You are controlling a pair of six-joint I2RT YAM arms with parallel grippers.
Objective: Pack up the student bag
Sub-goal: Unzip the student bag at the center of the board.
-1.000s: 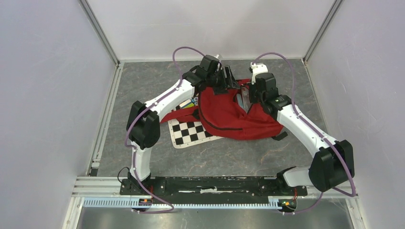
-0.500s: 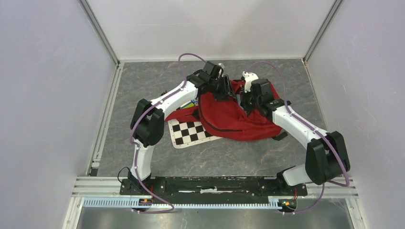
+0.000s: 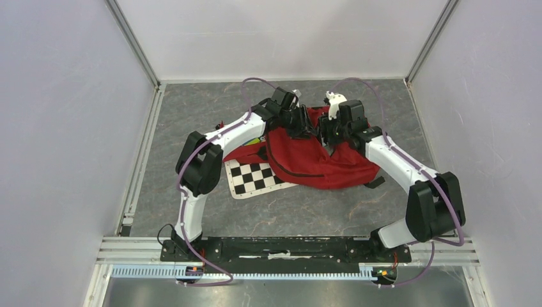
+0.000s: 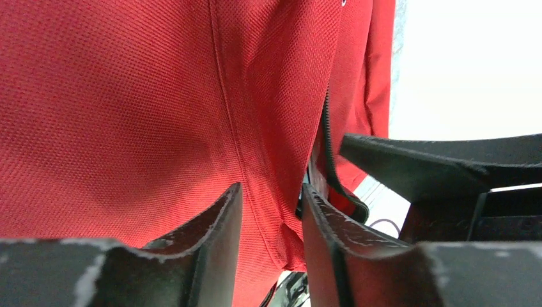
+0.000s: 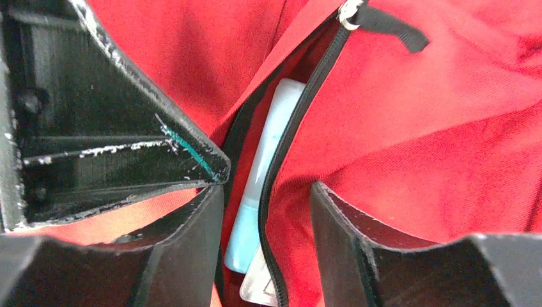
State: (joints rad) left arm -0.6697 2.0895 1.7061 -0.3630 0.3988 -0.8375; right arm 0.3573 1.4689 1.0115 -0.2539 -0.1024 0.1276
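The red student bag (image 3: 313, 160) lies on the grey table with its zipped mouth facing the back. Both grippers meet at that mouth. My left gripper (image 3: 305, 128) (image 4: 271, 192) has its jaws narrowly apart, with a fold of the bag's red fabric (image 4: 160, 96) hanging between them. My right gripper (image 3: 326, 131) (image 5: 265, 192) stands open astride the black zipper edge (image 5: 300, 109). Inside the slit below it lie a pale blue tube (image 5: 268, 141) and a white card (image 5: 255, 291). The left gripper's finger (image 5: 128, 141) shows just beside the slit.
A black-and-white checkered board (image 3: 255, 177) lies partly under the bag's left side, with a colourful item (image 3: 255, 139) behind it. A black strap end (image 3: 376, 182) sticks out at the bag's right. Enclosure walls (image 3: 77, 128) stand on three sides.
My right gripper has gone from shut to open and moved left onto the bag's mouth. The left jaws have narrowed around the fabric. Both arms have drawn closer together.
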